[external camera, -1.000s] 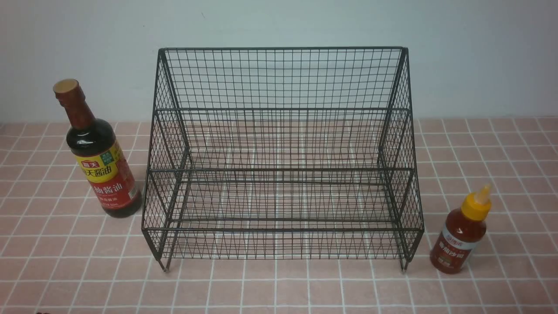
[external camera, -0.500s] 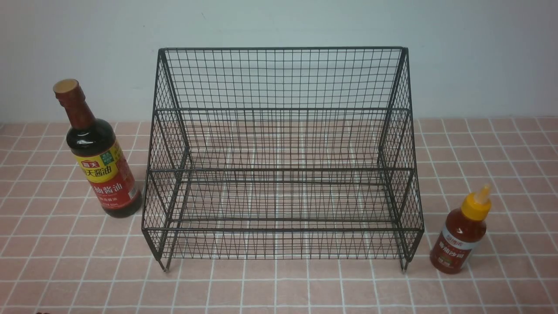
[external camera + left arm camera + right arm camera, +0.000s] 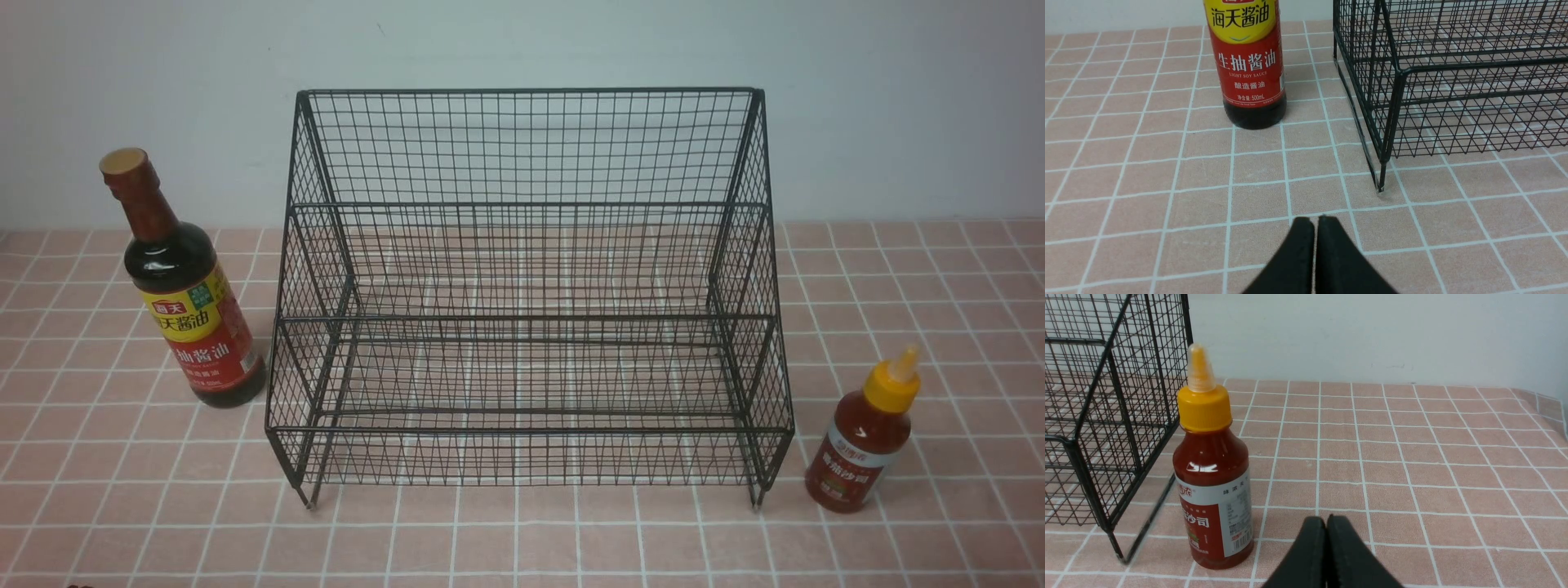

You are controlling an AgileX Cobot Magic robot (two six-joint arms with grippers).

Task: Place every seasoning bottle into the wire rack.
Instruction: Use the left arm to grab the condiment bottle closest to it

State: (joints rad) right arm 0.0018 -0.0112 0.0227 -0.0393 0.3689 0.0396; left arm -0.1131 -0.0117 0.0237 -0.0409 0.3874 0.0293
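A: What can you read on the soy-sauce bottle (image 3: pixel 1245 61)?

B: The yellow band says "海天酱油". On the red part below it is "生抽酱油", then "LIGHT SOY SAUCE", "酿造酱油", and a small line ending in "500mL".

A: And the red squeeze bottle (image 3: pixel 1212 490)?

B: White "沙司" on the red label; the characters before it are turned out of sight. There is a barcode on the white panel, but the small print there is too fine to read.

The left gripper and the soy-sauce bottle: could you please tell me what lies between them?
Only bare tiled tabletop lies between the left gripper and the soy-sauce bottle, as the left wrist view shows.
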